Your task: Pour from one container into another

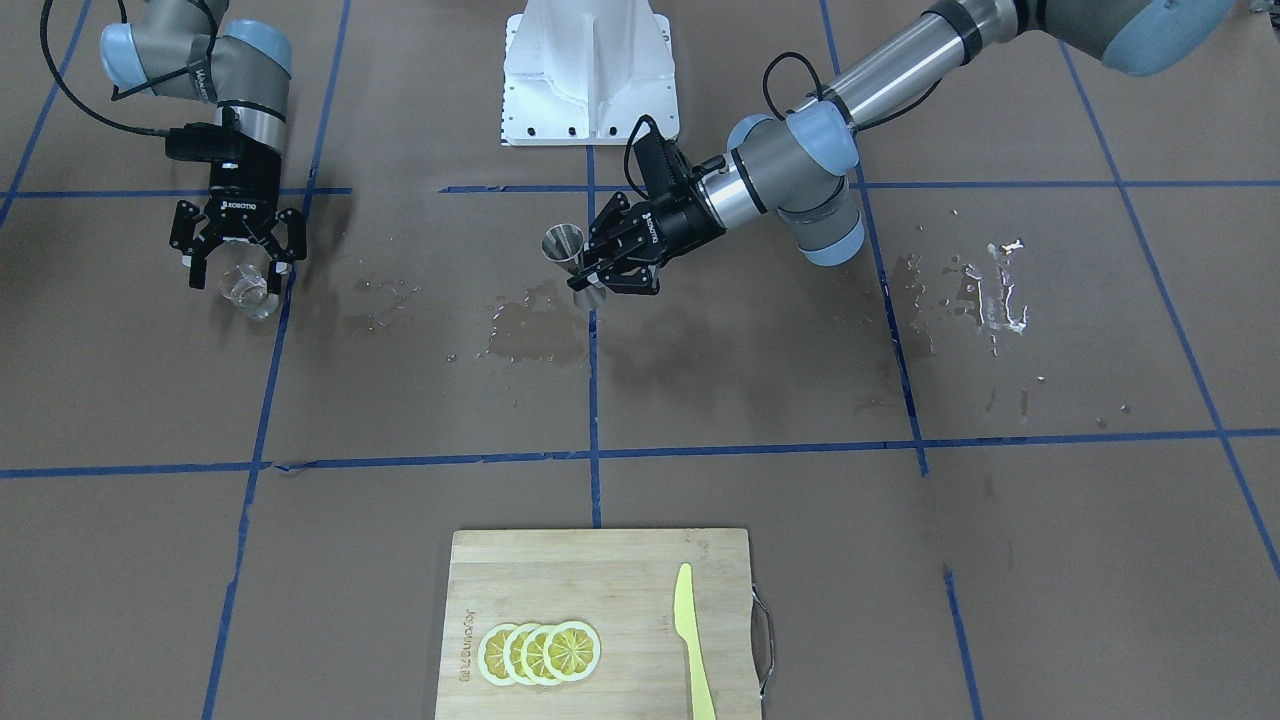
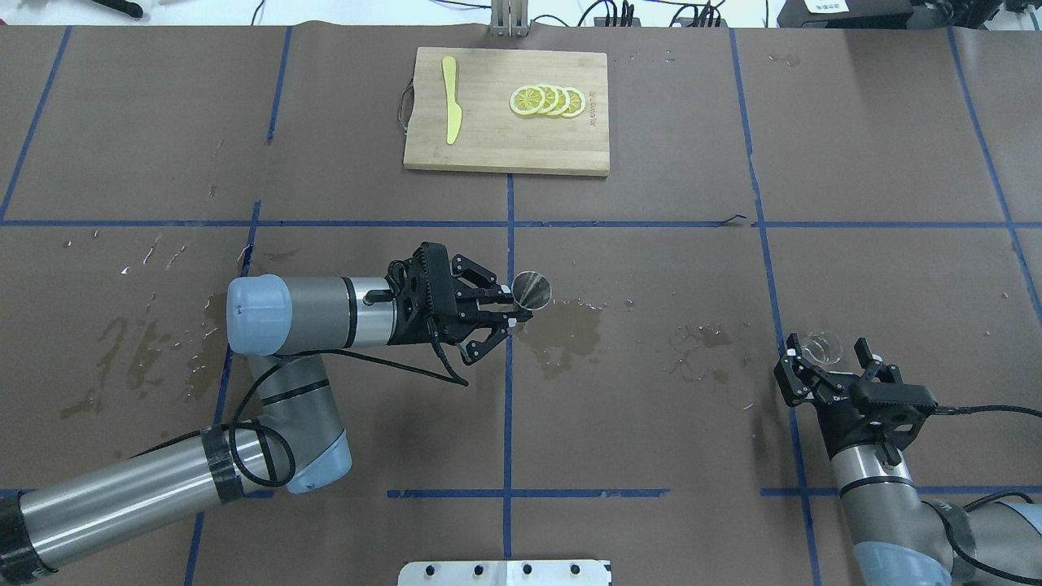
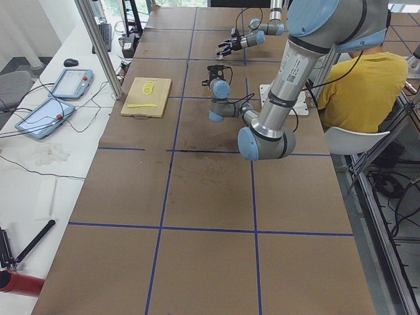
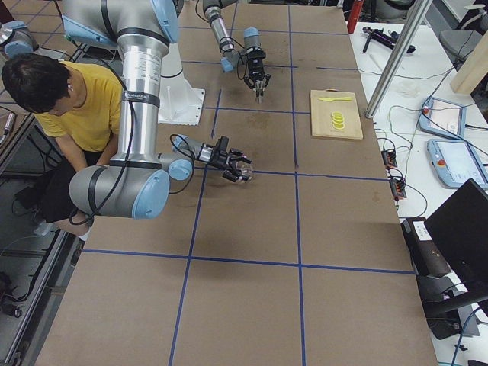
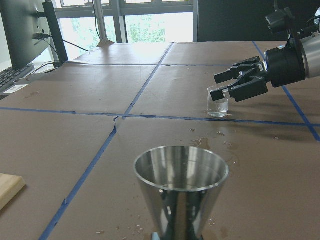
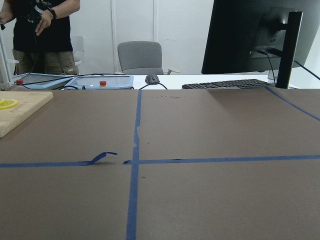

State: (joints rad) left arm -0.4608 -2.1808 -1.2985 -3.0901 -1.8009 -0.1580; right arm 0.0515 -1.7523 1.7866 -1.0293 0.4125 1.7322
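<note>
Clear measuring cup (image 1: 248,290) stands upright on the table (image 2: 651,423), toward its right end and about midway between the robot-side and far edges. My right gripper (image 1: 238,272) reaches toward it from the side with the fingers spread wide. In the left wrist view the fingertips sit level with the cup's rim, but I cannot tell whether either touches the glass. Its printed markings are too faint for me to read, and I cannot make out how much liquid it holds. The right wrist camera gives me mostly table surface crossed by blue tape (image 6: 133,200).

My left gripper (image 2: 513,314) is clenched on the narrow waist of the steel jigger (image 2: 531,290), near the middle of the table, mouth up. In the left wrist view the lower cone is cut off by the frame, so I cannot say whether the jigger rests on the table or is lifted off it. Its inside is all reflections, so I cannot judge any fill. A wet patch (image 2: 566,327) lies just beside the jigger. At the far edge a cutting board (image 2: 488,150) carries lemon slices (image 2: 547,100) and a yellow knife (image 2: 450,110), apart from each other.
</note>
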